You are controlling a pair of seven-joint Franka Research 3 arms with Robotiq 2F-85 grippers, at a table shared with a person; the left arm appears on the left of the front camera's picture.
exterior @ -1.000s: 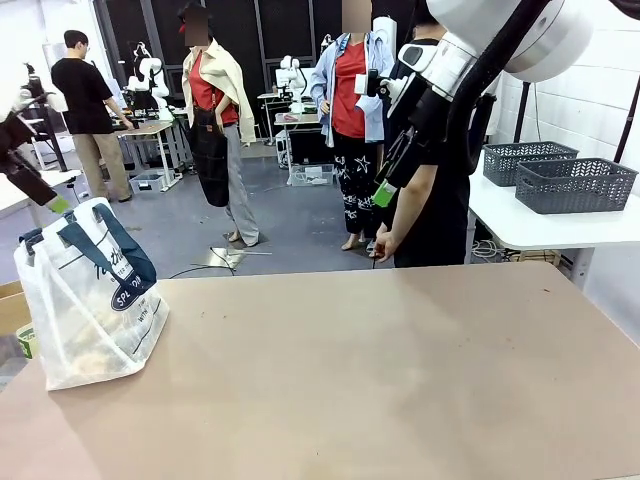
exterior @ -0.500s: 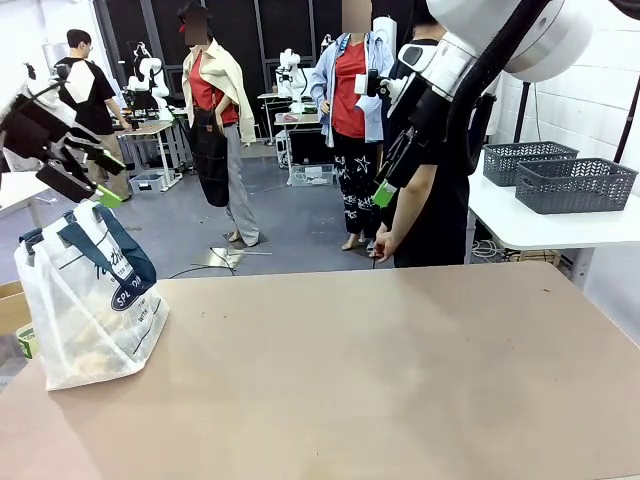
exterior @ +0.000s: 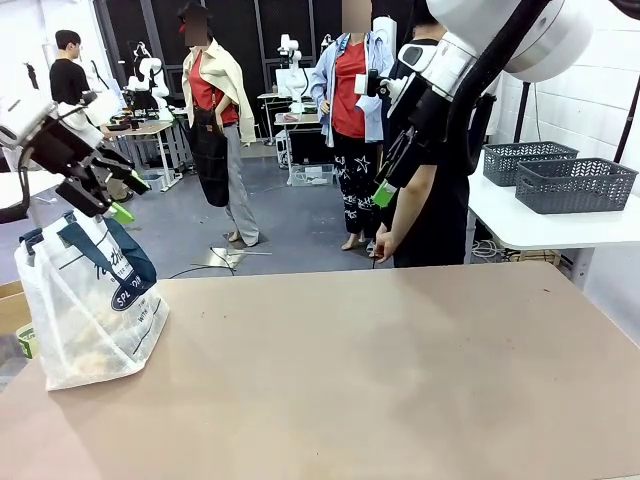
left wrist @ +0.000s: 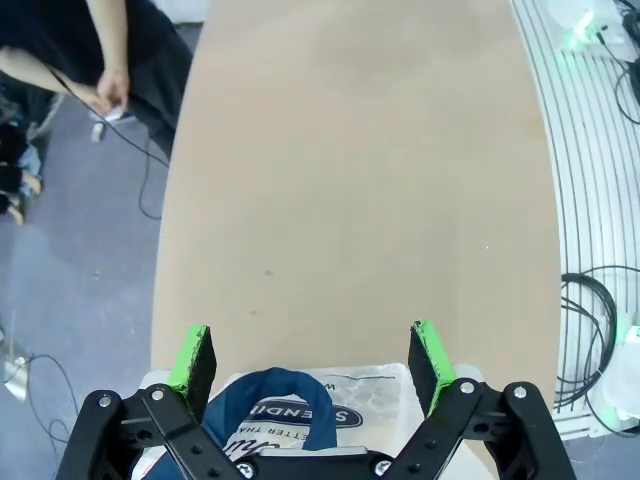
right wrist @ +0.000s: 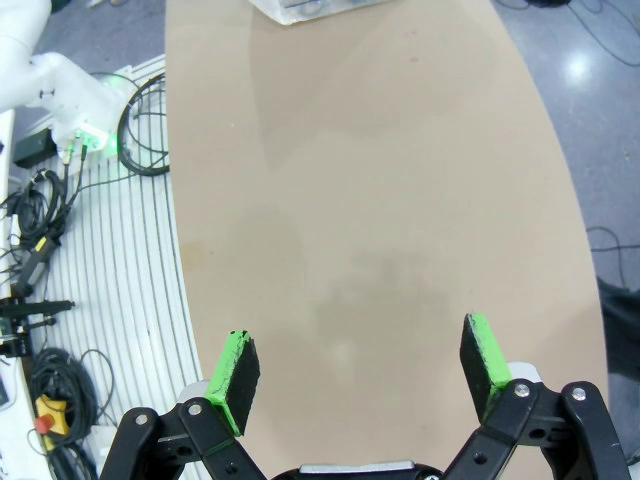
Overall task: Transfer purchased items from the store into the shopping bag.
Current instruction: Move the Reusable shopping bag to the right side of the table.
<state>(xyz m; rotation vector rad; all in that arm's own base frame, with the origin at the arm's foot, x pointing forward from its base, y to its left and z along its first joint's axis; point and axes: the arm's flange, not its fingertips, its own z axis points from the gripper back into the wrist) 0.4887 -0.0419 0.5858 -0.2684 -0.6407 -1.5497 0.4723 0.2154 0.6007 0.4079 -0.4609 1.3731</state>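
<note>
Bright, even indoor light; wrist views bend at edges.

Partial lettering "SPL" on shopping bag (exterior: 90, 300) logo

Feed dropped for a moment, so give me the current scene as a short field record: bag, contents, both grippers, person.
shopping bag: upright at the table's left edge
purchased items: dim yellowish pieces inside the bag
left gripper: open, empty, above the bag's navy handles
right gripper: open, empty, raised over bare table
person: standing at far side
</note>
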